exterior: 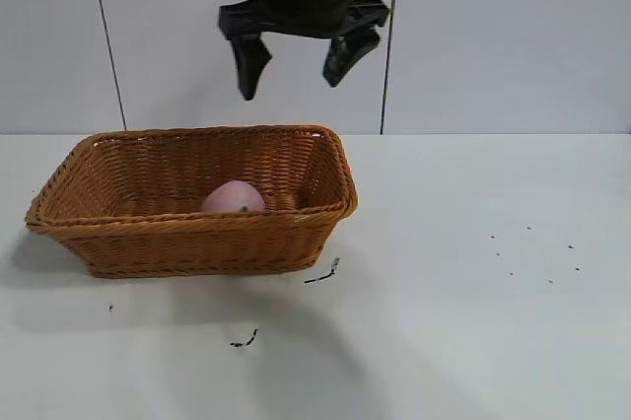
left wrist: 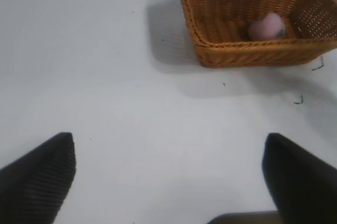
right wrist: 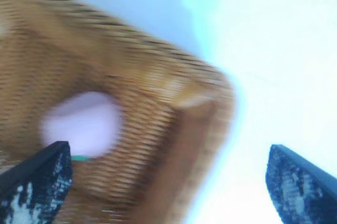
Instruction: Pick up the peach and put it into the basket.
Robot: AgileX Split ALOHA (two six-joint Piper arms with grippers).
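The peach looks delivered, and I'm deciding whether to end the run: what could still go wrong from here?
Little. The right gripper hangs open above the basket's back rim; a low retreat might clip it. The peach lies loose inside, so a knock could roll it. The left gripper is open over bare table, well clear.

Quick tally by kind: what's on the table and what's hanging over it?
Basket: 1
Peach, lying inside the basket: 1
Dark scraps on the table, the nearest in front of the basket: 2
Grippers: 2, right gripper above the basket with jaws open, left gripper over bare table, jaws open
Total: 6
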